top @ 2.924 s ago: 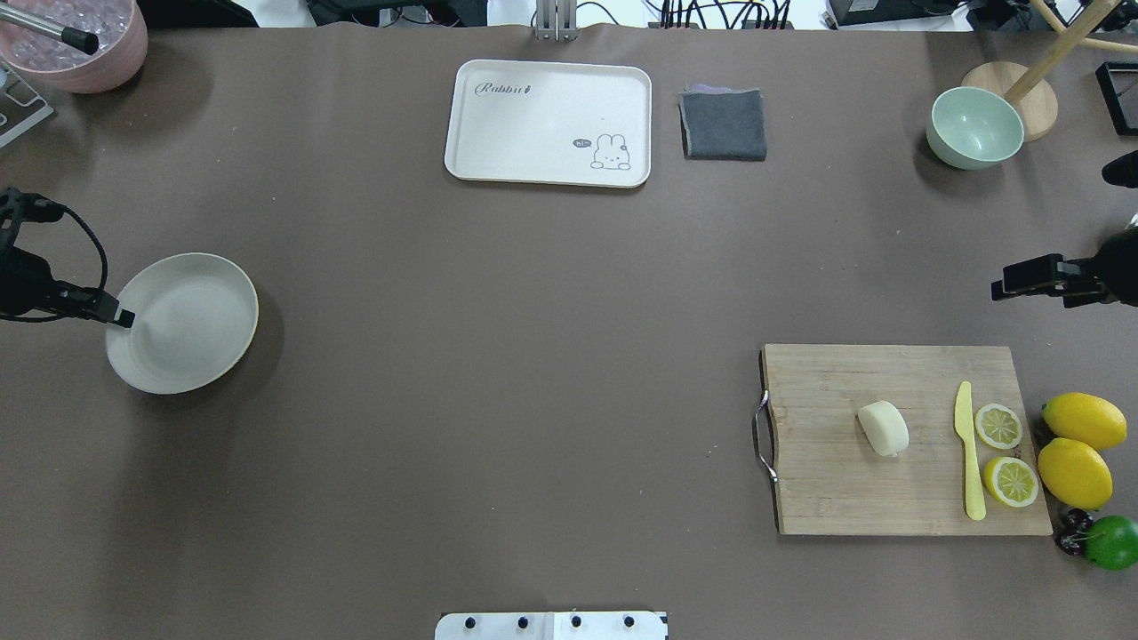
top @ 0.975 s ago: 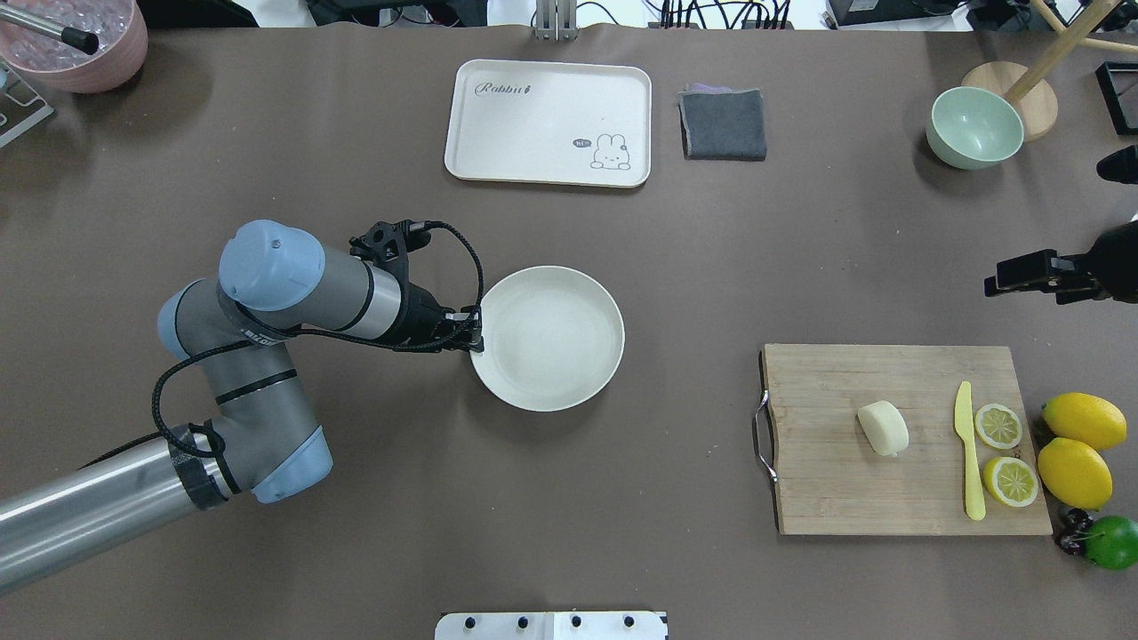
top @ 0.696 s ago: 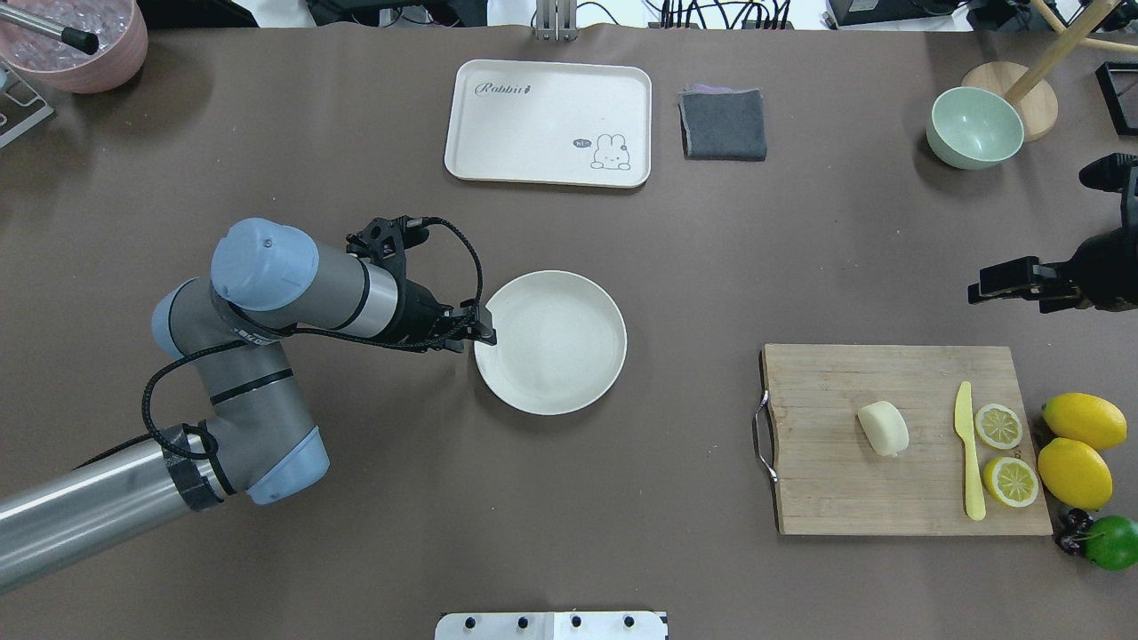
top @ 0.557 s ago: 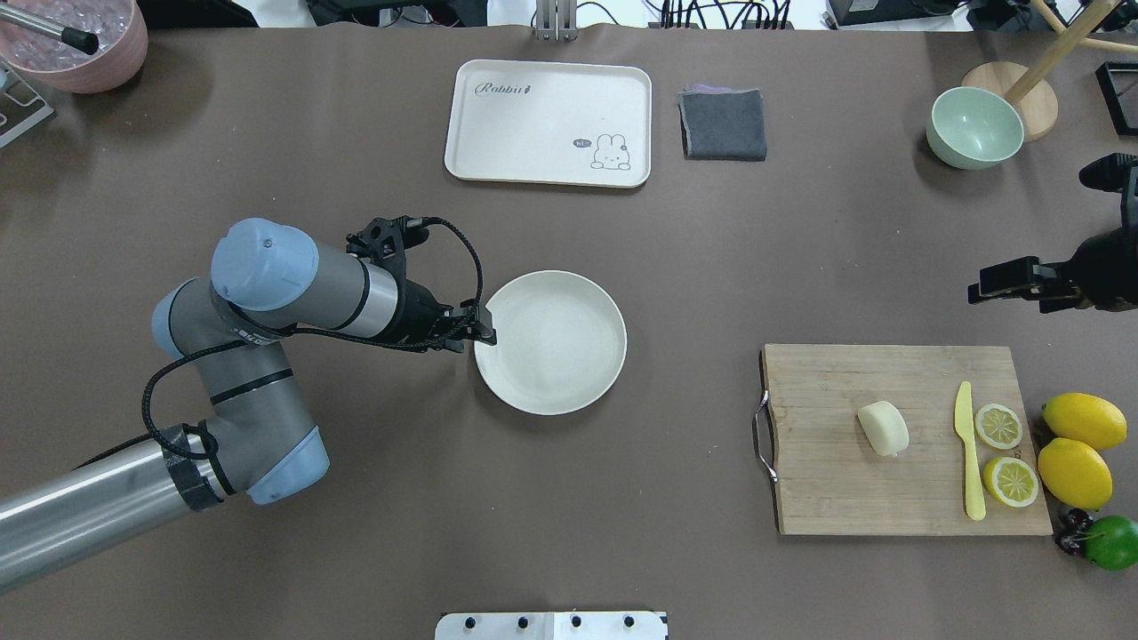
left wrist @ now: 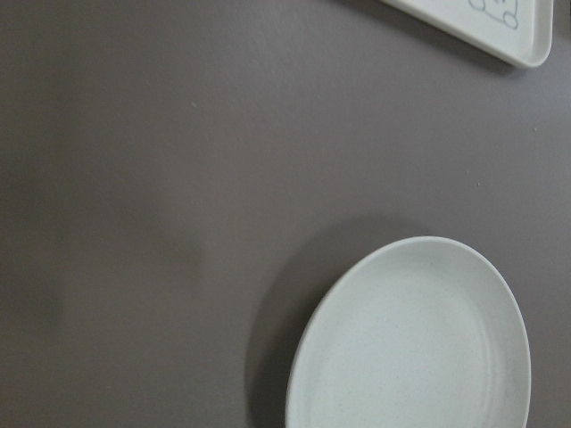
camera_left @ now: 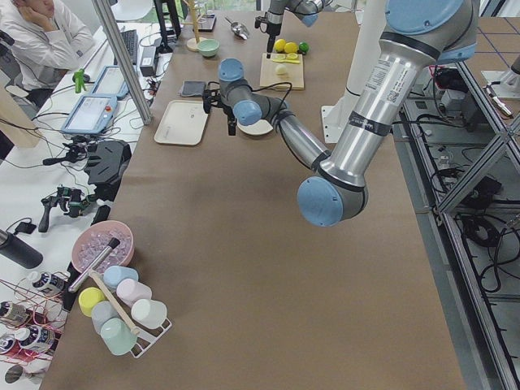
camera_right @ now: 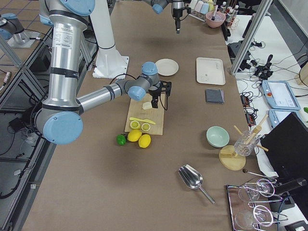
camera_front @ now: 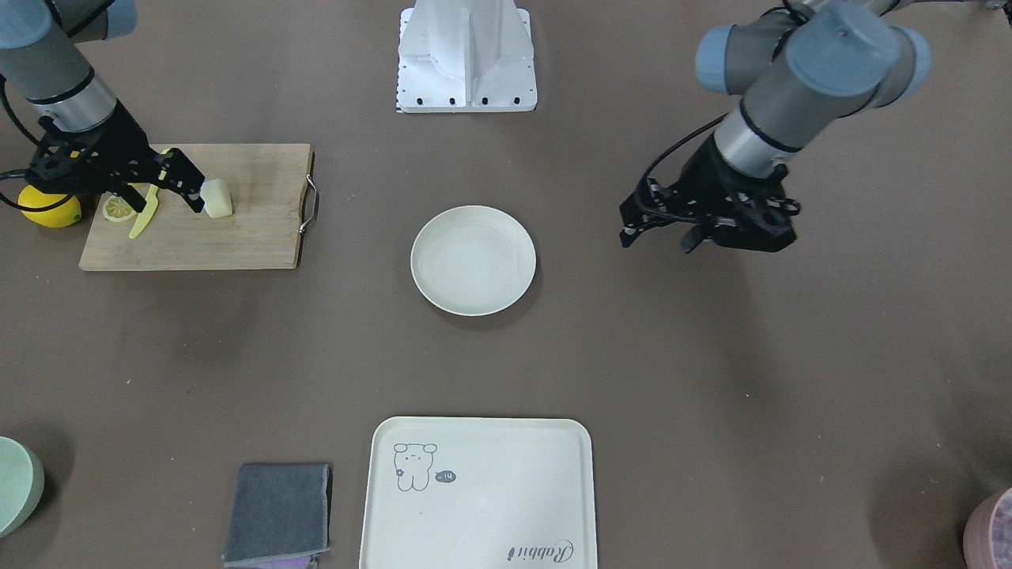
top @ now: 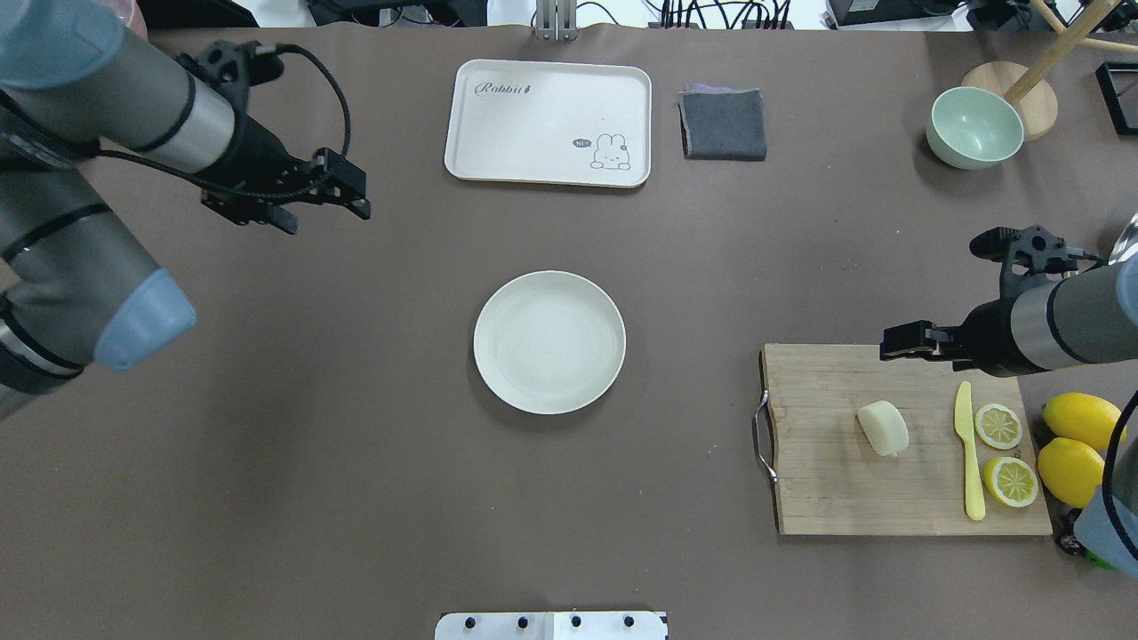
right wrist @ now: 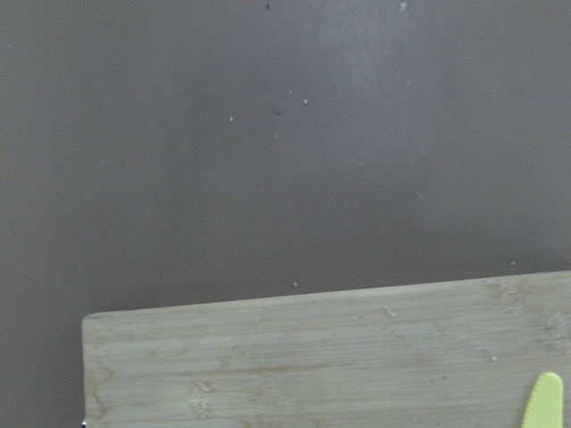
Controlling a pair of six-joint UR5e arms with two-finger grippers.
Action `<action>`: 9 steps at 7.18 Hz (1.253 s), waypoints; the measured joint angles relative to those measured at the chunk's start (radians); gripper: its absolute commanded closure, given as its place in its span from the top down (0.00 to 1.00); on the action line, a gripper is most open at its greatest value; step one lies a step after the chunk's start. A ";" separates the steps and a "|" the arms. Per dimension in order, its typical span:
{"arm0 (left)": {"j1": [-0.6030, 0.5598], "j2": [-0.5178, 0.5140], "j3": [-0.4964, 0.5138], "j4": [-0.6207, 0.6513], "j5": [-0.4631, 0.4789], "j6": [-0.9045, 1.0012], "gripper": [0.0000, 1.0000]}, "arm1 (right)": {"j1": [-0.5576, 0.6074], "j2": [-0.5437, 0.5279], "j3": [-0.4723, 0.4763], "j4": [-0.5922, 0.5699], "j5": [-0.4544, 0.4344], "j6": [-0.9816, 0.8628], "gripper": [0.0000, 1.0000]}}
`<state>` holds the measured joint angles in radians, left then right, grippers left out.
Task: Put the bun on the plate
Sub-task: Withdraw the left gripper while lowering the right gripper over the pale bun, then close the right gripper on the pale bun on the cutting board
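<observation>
Bun [top: 883, 428], small pale cream rounded chunk, lying on bamboo cutting board [top: 836, 498], round off-white plate [top: 549, 342] bare mid-bench, right end effector [camera_front: 190, 190] spread nearby, left end effector [camera_front: 658, 235] spread, empty: grasp, carry, placement outstanding.

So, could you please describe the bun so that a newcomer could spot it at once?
Find the wooden board with the metal handle, on the robot's right. The bun lies near its middle, between the handle and the yellow knife. It is a smooth, pale cream lump, whereas the lemon slices beyond the knife are flat and bright yellow.
</observation>
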<state>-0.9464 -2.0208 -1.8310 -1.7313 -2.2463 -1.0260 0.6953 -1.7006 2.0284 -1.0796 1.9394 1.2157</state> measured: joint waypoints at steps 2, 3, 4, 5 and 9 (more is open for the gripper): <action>-0.186 0.024 -0.022 0.279 -0.010 0.447 0.98 | -0.122 -0.004 0.024 0.000 -0.094 0.001 1.00; -0.267 0.060 -0.002 0.332 -0.012 0.644 0.98 | -0.161 -0.008 0.033 -0.001 -0.111 -0.015 1.00; -0.330 0.097 0.026 0.348 -0.016 0.791 0.98 | -0.182 -0.015 0.033 -0.004 -0.117 -0.072 1.00; -0.362 0.130 0.043 0.347 -0.018 0.864 0.98 | -0.178 -0.021 0.024 -0.010 -0.115 -0.159 1.00; -0.386 0.203 0.093 0.333 -0.016 0.905 0.98 | -0.159 -0.012 -0.024 -0.026 -0.111 -0.275 0.99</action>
<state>-1.3328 -1.8183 -1.7381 -1.3985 -2.2620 -0.1211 0.5368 -1.7126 2.0042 -1.1059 1.8280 0.9404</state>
